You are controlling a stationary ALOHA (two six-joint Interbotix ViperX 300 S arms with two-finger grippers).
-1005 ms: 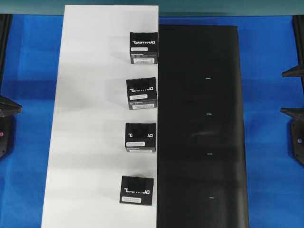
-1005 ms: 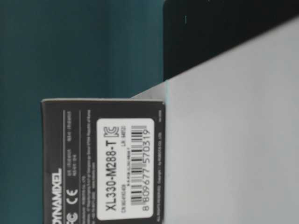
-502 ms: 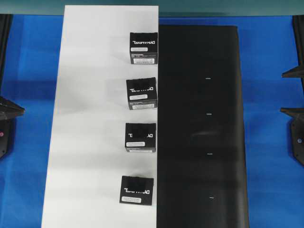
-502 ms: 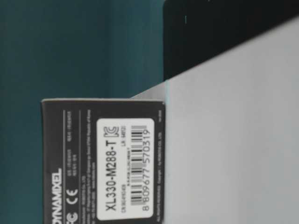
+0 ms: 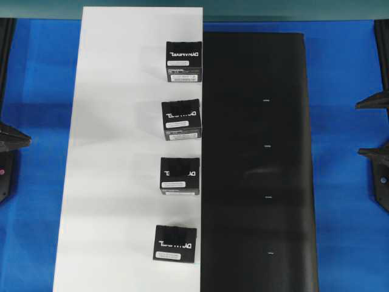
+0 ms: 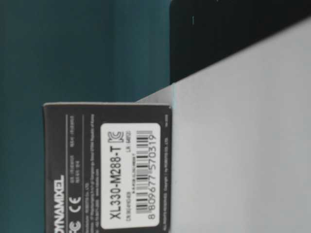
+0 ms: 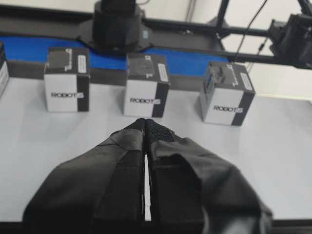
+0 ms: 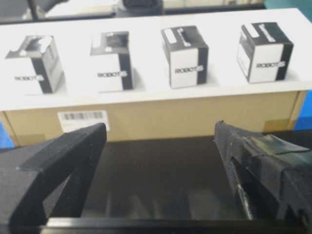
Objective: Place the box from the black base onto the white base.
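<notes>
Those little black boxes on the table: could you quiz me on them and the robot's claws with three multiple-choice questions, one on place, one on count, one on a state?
1. Where do the boxes stand?
A. on the white base
B. on the black base
C. on the blue table

2. How many boxes are there?
A. two
B. three
C. four

3. How do the two grippers stand?
A. both open
B. left gripper shut, right gripper open
C. left open, right shut

Answers:
1. A: the overhead view shows them in a column along the white base's right edge.
2. C: four show in the overhead view.
3. B: the left fingertips meet in its wrist view; the right ones stand wide apart and hold nothing.
</notes>
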